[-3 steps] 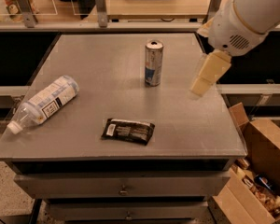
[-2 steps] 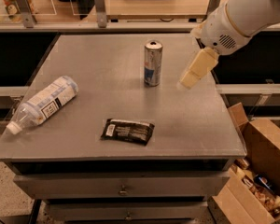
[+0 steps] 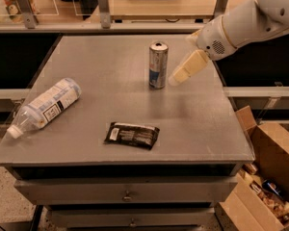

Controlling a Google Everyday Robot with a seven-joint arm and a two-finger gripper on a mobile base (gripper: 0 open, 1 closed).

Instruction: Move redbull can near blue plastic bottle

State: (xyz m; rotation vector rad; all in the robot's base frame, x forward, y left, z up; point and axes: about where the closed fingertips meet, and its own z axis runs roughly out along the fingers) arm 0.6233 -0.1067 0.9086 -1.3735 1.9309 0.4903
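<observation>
Hand [image 3: 182, 72], grip impossible to tell, hangs over the counter [image 3: 207, 124], where the blue plastic bottle [image 3: 45, 105] lies flat toward 9 o'clock, cap pointing to 8, the redbull can [image 3: 158, 65] stands upright just at the hand's 9, and a black packet [image 3: 132, 134] lies toward 6.

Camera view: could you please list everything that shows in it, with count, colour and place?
can: one, silver and blue, upright, back middle of the table
bottle: one, clear with white label, lying at the table's left edge, cap toward the front
packet: one, black, flat, front middle of the table
table: one, grey, centre of view
drawers: two, grey, under the tabletop
box: one, brown cardboard, open, on the floor at the picture's right
arm: one, white, reaching in from the upper right
hand: one, cream, close beside the can on the picture's right
</observation>
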